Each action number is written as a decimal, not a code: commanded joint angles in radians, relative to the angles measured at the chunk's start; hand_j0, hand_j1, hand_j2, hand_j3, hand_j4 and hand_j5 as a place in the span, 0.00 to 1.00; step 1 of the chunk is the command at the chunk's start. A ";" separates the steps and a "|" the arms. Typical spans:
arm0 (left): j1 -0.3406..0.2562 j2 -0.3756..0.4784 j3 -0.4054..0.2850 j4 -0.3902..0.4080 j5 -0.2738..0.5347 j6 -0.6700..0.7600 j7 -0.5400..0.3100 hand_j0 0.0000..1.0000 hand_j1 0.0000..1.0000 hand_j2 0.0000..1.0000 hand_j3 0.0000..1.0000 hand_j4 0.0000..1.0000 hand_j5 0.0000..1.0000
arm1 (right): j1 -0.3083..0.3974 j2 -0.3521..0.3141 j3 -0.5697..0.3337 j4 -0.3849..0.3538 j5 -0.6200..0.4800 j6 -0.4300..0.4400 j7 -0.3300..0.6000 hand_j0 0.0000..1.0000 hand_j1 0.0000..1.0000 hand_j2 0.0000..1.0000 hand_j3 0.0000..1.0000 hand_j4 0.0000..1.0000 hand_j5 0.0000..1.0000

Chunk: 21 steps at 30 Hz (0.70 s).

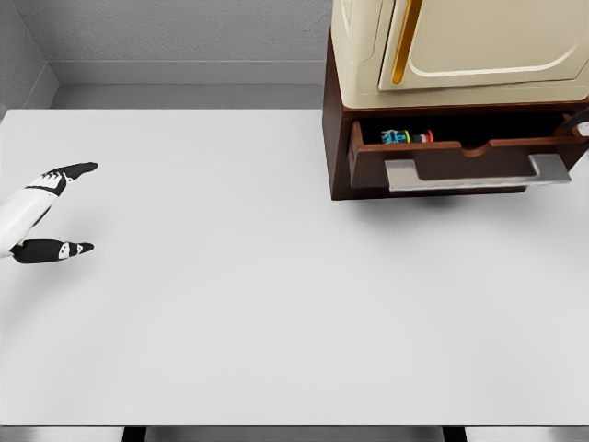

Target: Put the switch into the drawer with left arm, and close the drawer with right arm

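The switch [405,136], a small blue, red and black object, lies inside the open drawer [368,164] near its left end. This brown drawer sticks out of a dark wooden cabinet [335,120] and has a grey bar handle [479,173] across its front. My left hand [81,207] hovers over the table's far left side, far from the drawer, with fingers spread and holding nothing. A dark curved sliver [581,120] shows at the picture's right edge by the drawer's right corner; it may belong to my right hand.
A cream appliance [460,46] with a gold handle stands on top of the cabinet. The white table [276,304] runs back to a grey wall, and its front edge is at the bottom of the view.
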 commanded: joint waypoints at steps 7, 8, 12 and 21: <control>0.000 0.000 -0.001 -0.001 0.008 0.002 0.000 1.00 1.00 1.00 1.00 1.00 1.00 | 0.017 -0.010 -0.006 -0.051 -0.030 0.000 0.002 0.55 0.55 0.55 0.55 0.55 0.55; 0.000 0.000 0.000 -0.001 0.008 0.002 0.000 1.00 1.00 1.00 1.00 1.00 1.00 | 0.020 -0.010 -0.004 -0.077 -0.030 0.000 0.004 0.55 0.55 0.55 0.55 0.55 0.55; 0.000 0.000 0.000 -0.001 0.009 0.002 0.000 1.00 1.00 1.00 1.00 1.00 1.00 | 0.041 -0.029 -0.007 -0.109 -0.035 0.000 0.004 0.57 0.57 0.57 0.57 0.57 0.57; -0.002 0.000 0.000 -0.001 0.008 0.002 0.000 1.00 1.00 1.00 1.00 1.00 1.00 | 0.078 -0.048 -0.007 -0.151 -0.036 0.000 0.004 0.59 0.59 0.59 0.59 0.59 0.59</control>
